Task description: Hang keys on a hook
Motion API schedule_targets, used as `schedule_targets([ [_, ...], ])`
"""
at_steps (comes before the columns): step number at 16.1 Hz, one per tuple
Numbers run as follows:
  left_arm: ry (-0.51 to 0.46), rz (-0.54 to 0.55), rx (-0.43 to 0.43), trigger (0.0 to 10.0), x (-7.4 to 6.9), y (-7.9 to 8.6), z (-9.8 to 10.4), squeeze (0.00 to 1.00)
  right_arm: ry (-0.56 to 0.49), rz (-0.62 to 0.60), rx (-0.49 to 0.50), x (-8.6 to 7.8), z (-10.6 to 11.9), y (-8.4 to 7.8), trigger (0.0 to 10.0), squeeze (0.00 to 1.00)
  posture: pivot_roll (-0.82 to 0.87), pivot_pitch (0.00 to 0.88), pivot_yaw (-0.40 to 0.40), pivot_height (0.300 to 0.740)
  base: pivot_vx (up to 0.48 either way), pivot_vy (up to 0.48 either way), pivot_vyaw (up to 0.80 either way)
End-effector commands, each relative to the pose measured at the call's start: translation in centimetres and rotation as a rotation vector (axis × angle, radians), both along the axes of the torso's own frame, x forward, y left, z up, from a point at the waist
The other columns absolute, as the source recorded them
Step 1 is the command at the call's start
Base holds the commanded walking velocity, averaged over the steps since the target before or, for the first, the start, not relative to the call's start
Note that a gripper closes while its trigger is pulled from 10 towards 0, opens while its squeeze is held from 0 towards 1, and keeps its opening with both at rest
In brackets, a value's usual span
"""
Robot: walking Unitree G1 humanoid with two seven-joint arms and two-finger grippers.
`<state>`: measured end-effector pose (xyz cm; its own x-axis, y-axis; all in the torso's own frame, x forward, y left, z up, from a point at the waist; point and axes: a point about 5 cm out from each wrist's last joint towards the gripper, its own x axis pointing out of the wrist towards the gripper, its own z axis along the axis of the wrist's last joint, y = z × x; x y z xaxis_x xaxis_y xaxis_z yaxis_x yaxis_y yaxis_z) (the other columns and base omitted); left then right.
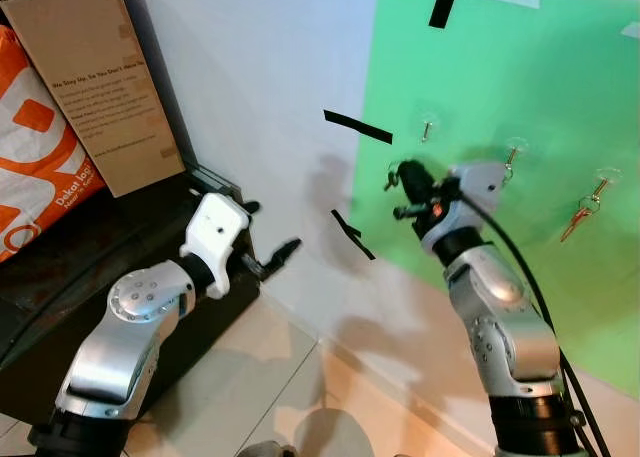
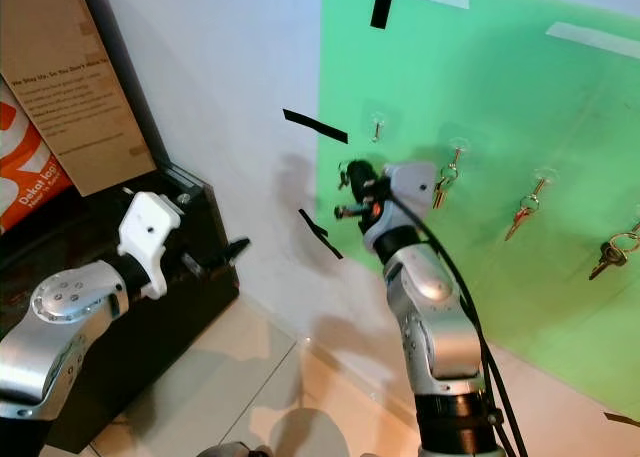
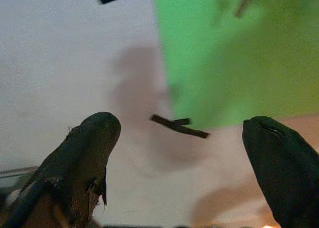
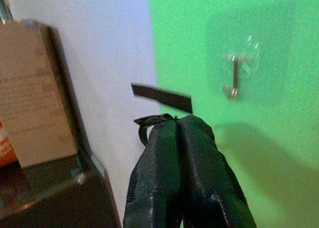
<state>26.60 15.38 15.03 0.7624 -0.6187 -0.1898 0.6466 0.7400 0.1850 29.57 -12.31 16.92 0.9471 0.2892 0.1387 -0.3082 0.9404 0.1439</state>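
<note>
Against the white wall (image 1: pixel 250 67), a green sheet (image 2: pixel 520 107) carries four clear hooks; three hold keys. Right tool (image 4: pixel 177 133), closed on a key ring (image 4: pixel 144 125), sits below the empty hook (image 4: pixel 235 78). Left tool (image 3: pixel 184 158) gapes.

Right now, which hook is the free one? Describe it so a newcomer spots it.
Find the green sheet taped to the white wall; a row of clear stick-on hooks runs across it. The empty hook is the one at its left end, just above the right claw. Its neighbours to the right each carry keys; this one's metal hook hangs bare.
</note>
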Motion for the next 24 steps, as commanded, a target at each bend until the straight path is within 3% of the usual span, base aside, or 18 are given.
schedule_targets([
  [1,0.009,-0.021,0.008,10.0,-0.3,0.0,0.1,0.00,-0.015,-0.006,0.015,0.1,0.3,-0.1,10.0,0.00,0.05,0.000,0.020,0.740,0.000,0.000,0.00],
  [5,0.053,-0.122,-0.034,10.0,-1.0,-0.6,0.2,0.00,-0.073,0.014,0.072,-0.1,1.3,0.0,10.0,0.00,0.04,0.000,0.023,0.740,0.000,0.000,0.00],
  [10,0.052,-0.139,-0.057,10.0,-1.1,-0.8,0.6,0.00,-0.111,0.006,0.107,0.2,2.0,-0.2,10.0,0.00,0.05,0.000,0.018,0.740,0.000,0.000,0.00],
  [24,0.051,-0.182,-0.095,10.0,-1.2,-1.3,1.4,0.00,-0.071,-0.102,0.123,1.7,1.4,-1.0,10.0,0.00,0.05,0.000,0.022,0.740,0.000,0.000,0.00],
])
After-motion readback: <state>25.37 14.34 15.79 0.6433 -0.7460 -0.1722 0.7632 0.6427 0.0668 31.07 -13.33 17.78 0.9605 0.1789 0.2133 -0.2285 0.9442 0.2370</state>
